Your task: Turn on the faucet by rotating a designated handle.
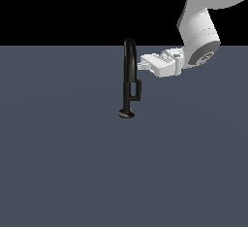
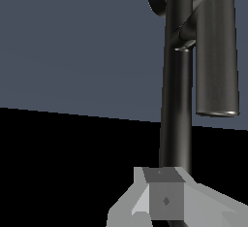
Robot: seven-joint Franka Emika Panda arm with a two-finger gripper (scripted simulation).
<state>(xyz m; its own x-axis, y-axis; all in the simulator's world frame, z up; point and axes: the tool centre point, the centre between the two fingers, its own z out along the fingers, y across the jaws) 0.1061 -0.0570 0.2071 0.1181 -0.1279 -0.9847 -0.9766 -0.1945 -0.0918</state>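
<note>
The faucet (image 1: 128, 61) is a slim glossy black arched tube standing upright on a small round disc base (image 1: 127, 113) on the grey floor. The handle (image 1: 137, 89) is a short black bar hanging beside the tube's lower half, on the exterior view's right. My white gripper (image 1: 141, 64) reaches in from the exterior view's right, its fingertips next to the tube's upper part, above the handle. The fingers look pressed together, holding nothing. In the wrist view the gripper (image 2: 164, 188) sits right at the tube (image 2: 177, 90), with the handle (image 2: 216, 51) beside it and apart from the fingers.
A flat grey floor (image 1: 58, 163) spreads all around the faucet, under a black background. My white arm (image 1: 198, 27) comes down from the upper part of the exterior view's right.
</note>
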